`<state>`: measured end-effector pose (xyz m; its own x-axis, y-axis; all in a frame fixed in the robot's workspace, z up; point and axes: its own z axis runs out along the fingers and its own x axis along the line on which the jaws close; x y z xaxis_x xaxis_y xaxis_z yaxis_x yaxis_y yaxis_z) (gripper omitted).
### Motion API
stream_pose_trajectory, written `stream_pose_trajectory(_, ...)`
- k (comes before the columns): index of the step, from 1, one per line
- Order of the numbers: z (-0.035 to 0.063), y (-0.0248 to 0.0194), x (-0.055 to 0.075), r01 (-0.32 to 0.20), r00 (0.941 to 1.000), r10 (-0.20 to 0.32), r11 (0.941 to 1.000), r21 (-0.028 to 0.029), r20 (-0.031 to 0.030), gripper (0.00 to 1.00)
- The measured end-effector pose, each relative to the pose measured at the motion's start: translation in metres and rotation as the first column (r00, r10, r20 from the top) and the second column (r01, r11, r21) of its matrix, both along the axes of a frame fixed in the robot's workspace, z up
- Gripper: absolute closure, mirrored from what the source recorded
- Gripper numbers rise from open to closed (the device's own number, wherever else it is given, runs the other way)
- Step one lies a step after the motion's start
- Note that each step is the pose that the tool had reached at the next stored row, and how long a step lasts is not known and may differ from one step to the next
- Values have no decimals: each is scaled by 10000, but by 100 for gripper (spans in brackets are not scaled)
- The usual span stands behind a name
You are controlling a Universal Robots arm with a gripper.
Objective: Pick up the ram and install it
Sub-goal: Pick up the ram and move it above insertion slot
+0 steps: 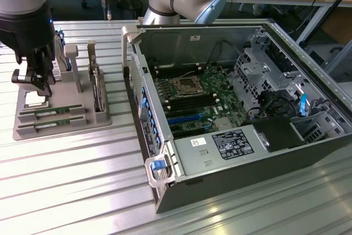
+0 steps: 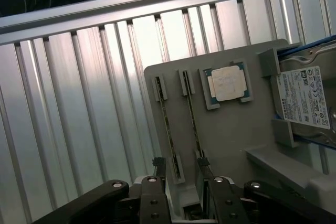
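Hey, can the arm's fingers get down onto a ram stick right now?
Likely yes: the open fingers hang just above the two ram sticks, and nothing covers them in their holder.

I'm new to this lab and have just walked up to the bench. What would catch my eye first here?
The open computer case dominates the middle and the exterior view's right, with its green motherboard exposed. On that view's left, the gripper hangs open over a grey tray. The tray holds two ram sticks, a square processor and a hard drive.
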<state>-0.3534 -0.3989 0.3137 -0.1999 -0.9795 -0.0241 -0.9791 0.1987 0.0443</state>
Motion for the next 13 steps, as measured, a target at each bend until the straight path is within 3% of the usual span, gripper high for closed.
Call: stream_pose_trajectory(13,-71,0,0,0,10000,0,10000,0,1,64)
